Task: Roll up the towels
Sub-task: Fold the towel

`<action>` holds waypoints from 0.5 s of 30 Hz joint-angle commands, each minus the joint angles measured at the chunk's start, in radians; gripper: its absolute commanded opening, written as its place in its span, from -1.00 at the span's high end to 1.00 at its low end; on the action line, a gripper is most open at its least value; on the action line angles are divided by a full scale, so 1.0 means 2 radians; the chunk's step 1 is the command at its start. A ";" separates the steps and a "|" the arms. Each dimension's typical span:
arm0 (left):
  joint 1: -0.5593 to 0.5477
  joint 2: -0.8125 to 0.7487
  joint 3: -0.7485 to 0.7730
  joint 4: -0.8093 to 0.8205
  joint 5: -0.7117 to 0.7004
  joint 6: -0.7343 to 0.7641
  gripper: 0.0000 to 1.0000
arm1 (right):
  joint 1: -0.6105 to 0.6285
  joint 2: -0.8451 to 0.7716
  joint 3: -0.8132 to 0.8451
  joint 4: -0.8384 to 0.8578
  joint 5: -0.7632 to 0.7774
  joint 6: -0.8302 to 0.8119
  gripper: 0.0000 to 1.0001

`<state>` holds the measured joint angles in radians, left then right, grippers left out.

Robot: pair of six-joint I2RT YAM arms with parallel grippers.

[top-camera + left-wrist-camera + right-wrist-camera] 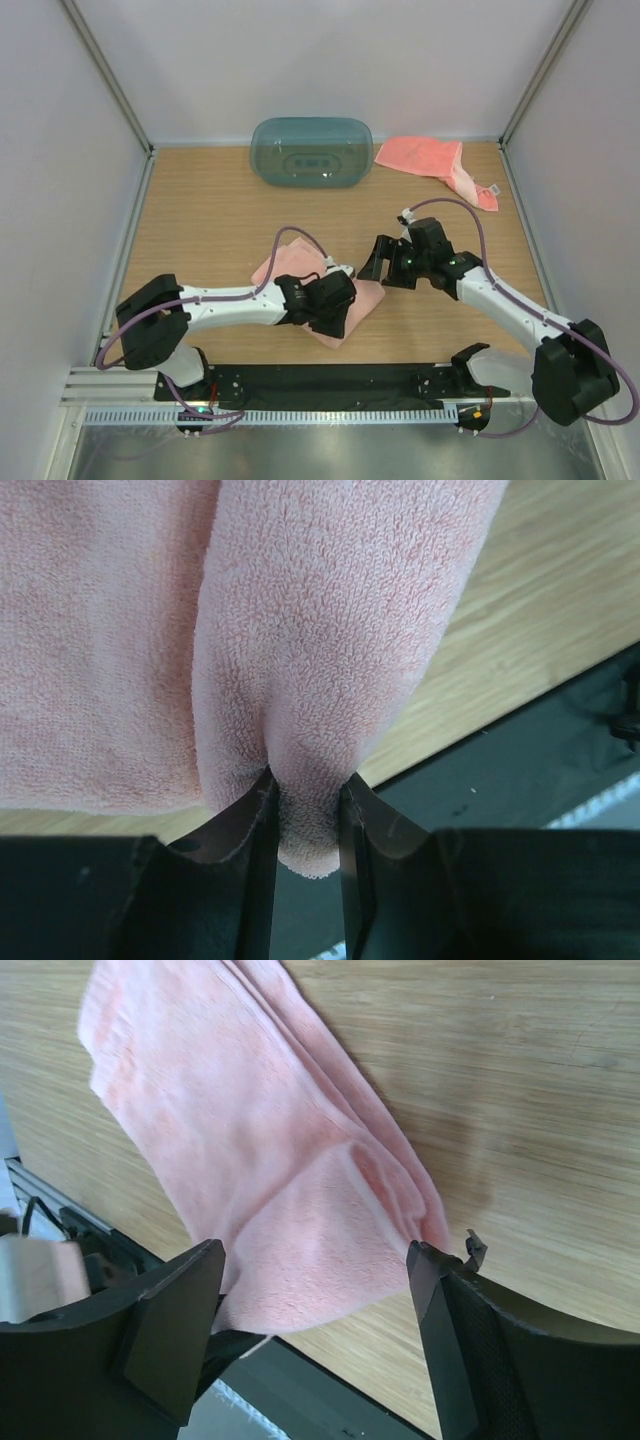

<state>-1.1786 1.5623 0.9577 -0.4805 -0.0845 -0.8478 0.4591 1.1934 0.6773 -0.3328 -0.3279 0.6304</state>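
A salmon-pink towel [287,264] lies folded near the table's front middle. My left gripper [333,312] sits on its near end. In the left wrist view the jaws pinch a thick rolled fold of this towel [330,630], and the left gripper [308,805] is shut on it. My right gripper [380,262] hovers at the towel's right edge. In the right wrist view it [315,1260] stands open, with the towel [250,1160] below and between its fingers, untouched. A second pink towel [425,157] with a white tag lies crumpled at the back right.
A translucent teal oval tub [311,152] lies at the back centre. A black mat strip [330,380] runs along the near table edge, close under the held fold [520,770]. Frame posts and white walls close in the left, right and back sides.
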 commanded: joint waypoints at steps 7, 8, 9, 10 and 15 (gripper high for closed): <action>0.071 -0.049 -0.082 0.165 0.182 -0.101 0.92 | -0.008 -0.092 0.015 -0.041 -0.012 0.005 -0.79; 0.079 -0.054 -0.090 0.178 0.205 -0.110 0.93 | -0.009 -0.094 0.018 -0.044 -0.012 0.003 -0.80; 0.087 -0.064 -0.097 0.189 0.215 -0.118 0.93 | -0.008 -0.095 0.019 -0.049 -0.010 0.002 -0.80; 0.096 -0.067 -0.109 0.206 0.227 -0.128 0.95 | -0.008 -0.096 0.019 -0.051 -0.009 0.002 -0.81; 0.150 -0.080 -0.137 0.238 0.296 -0.177 0.95 | -0.009 -0.092 0.017 -0.046 -0.017 0.005 -0.82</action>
<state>-0.9241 1.4422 0.7074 -0.1276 0.3531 -1.1046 0.4450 1.0164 0.6796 -0.4240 -0.3389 0.6373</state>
